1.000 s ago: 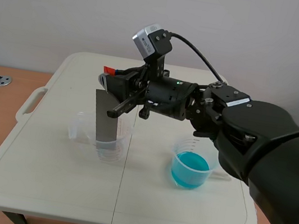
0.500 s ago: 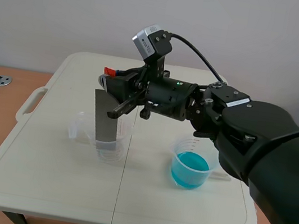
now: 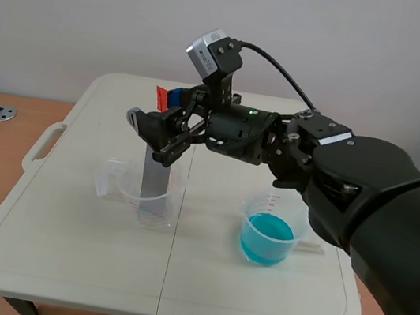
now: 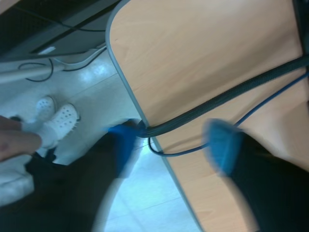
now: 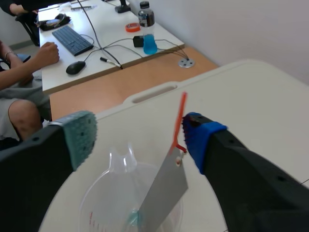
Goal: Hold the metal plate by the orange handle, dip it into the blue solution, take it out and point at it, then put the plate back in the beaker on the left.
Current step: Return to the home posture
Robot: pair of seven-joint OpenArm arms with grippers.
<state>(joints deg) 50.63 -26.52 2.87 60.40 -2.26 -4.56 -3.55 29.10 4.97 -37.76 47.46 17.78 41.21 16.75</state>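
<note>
Just let go: right gripper (image 5: 140,140) has opened off the orange handle (image 5: 180,121), and the metal plate (image 5: 164,186) is left leaning in the left beaker (image 3: 126,192).
Jaws are wide and hold nothing. The handle sits between the fingers, just beside the blue-padded one, with the beaker under them. Reads as the put-back done. Left beaker holds the plate and no visible liquid. The other beaker (image 3: 251,212), well to the right of the fingers, holds blue solution (image 3: 267,237). Left gripper (image 4: 171,145) is spread too, empty.

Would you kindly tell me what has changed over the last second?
The right gripper opened wide, apparently releasing the metal plate, which turned and now leans in the left beaker, its orange handle beside the blue-padded finger. The beaker of blue solution stayed put.
</note>
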